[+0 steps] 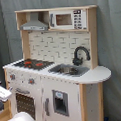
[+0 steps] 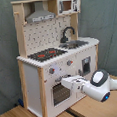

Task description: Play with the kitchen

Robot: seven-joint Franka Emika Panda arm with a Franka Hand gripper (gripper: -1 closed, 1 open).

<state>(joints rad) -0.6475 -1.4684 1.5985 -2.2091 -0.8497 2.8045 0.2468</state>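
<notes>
Seemingly empty, the tool [image 2: 66, 82] sits at the kitchen [image 2: 54, 55] oven door [image 2: 61, 92]; its fingers are wide open

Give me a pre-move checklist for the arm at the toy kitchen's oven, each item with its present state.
1. Gripper in front of the oven door in the second exterior view: ok.
2. Fingers open or shut: open.
3. Gripper touching the door or its handle: cannot tell.
4. Oven door shut: ok.
5. Hob free of loose items: ok.
6. Faucet and sink out of the arm's way: ok.
</notes>
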